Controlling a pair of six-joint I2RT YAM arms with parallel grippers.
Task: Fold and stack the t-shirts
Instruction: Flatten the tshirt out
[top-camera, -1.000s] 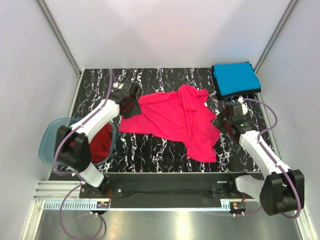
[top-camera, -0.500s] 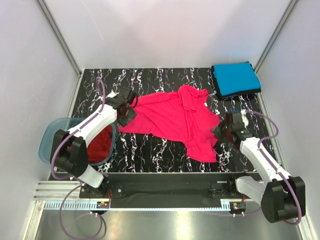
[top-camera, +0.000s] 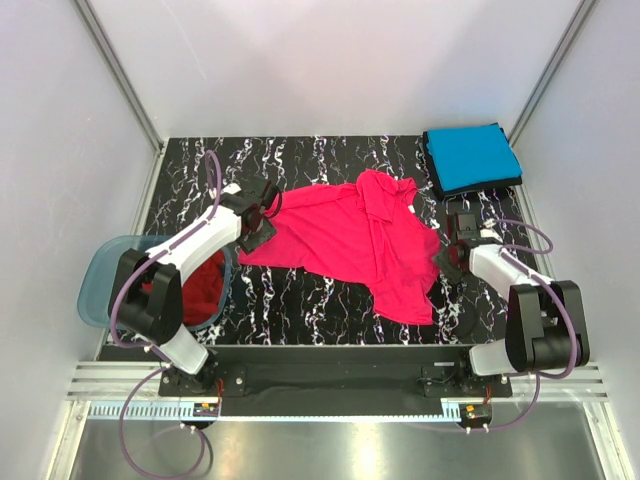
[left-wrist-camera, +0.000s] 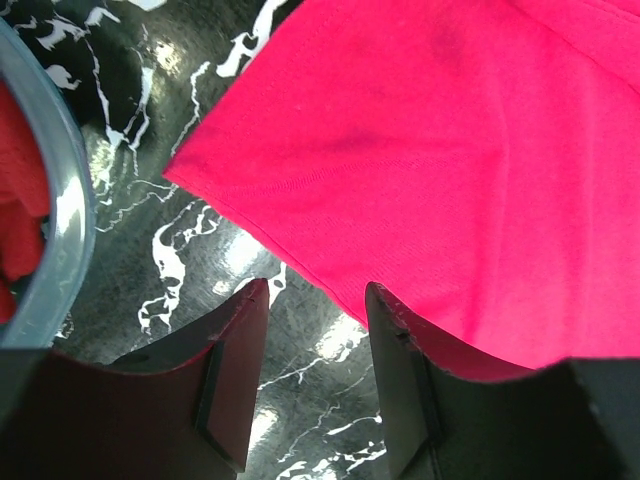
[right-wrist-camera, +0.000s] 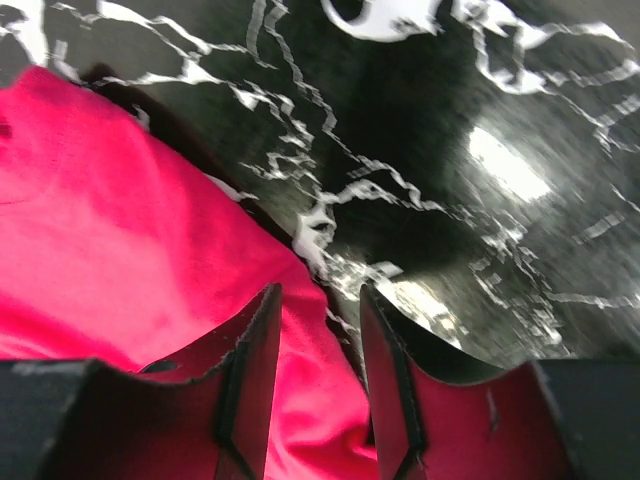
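A bright pink-red t-shirt (top-camera: 350, 240) lies spread and rumpled across the middle of the black marbled table. My left gripper (top-camera: 262, 222) sits low at its left corner, open. In the left wrist view the hem (left-wrist-camera: 300, 255) ends just beyond the fingertips, and bare table shows in the gap of the gripper (left-wrist-camera: 315, 300). My right gripper (top-camera: 447, 258) is down at the shirt's right edge, open. In the right wrist view the gripper (right-wrist-camera: 318, 300) straddles the pink cloth (right-wrist-camera: 120, 240). A folded bright blue t-shirt (top-camera: 470, 157) rests at the back right on a dark one (top-camera: 492, 189).
A translucent blue-grey tub (top-camera: 100, 275) stands at the left table edge, holding a darker red t-shirt (top-camera: 203, 288). Its rim (left-wrist-camera: 70, 200) lies close to my left fingers. Grey walls enclose the table on three sides.
My right arm has drawn back and dropped, bringing its gripper down onto the shirt's right edge. My left gripper shifted slightly along the left corner. The shirt has barely moved.
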